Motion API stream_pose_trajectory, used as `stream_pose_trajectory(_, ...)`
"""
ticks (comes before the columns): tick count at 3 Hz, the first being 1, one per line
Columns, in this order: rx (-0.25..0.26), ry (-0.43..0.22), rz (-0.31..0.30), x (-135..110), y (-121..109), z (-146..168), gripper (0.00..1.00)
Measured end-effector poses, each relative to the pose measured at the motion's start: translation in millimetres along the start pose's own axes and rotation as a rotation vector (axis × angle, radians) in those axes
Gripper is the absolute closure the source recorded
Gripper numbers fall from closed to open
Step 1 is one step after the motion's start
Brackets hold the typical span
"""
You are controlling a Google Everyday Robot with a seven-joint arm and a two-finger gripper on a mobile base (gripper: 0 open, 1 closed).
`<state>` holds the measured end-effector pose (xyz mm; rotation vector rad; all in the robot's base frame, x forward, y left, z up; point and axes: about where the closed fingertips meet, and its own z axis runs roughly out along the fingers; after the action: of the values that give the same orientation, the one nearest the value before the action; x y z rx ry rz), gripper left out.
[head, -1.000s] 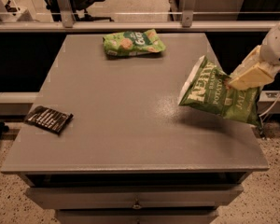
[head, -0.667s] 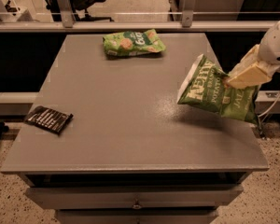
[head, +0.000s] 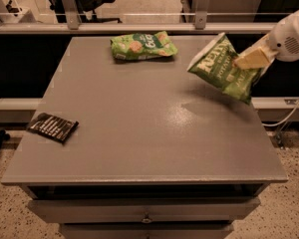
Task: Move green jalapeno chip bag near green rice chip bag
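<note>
Containers first: two drawers (head: pixel 144 210) under the grey table (head: pixel 139 143), closed, small knob (head: pixel 146 219) at centre, contents hidden; dark slot just above them, interior too dark to tell. On the table top: green rice chip bag (head: pixel 143 45) lying flat near the far edge, a little left of centre; dark brown packet (head: pixel 53 127) flat at the near-left edge, well apart from both bags. Green jalapeno chip bag (head: pixel 220 66) lifted off the surface, over the far-right part of the table, lower end hanging out past the right edge, faint shadow on the top beneath it. Gripper (head: pixel 250 59) at the right of the view, above the table's right edge, clamped on the green jalapeno chip bag about mid-length, tan fingers pressed against the bag's right side; white arm (head: pixel 291 34) entering from the right border. Versus a second ago: green jalapeno chip bag and gripper further back and slightly left, higher in view, nearer the green rice chip bag but with a clear gap between them; green rice chip bag and dark brown packet unmoved. Orientation: long axis of the held bag diagonal, upper left to lower right; white top edge at upper left, pointing toward the green rice chip bag; bottom end down-right; printed front with white lettering facing the camera.
</note>
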<state>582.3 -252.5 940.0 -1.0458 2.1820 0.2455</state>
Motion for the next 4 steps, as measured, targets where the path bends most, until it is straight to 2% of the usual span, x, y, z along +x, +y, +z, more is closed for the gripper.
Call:
stream_pose_trajectory(1,0.090,-0.070,0.087,-33.4,-49.8,36.5,1.00)
stream_pose_trajectory(2,0.170,-0.084,0.159,-56.2,-92.1,74.1,1.00)
stream_pose_trajectory(3,0.226,-0.097,0.234,-65.9,-116.8,100.7,1.00)
stream_pose_trajectory(4,0.211,-0.141,0.315,-76.6,-123.8,132.8,0.98)
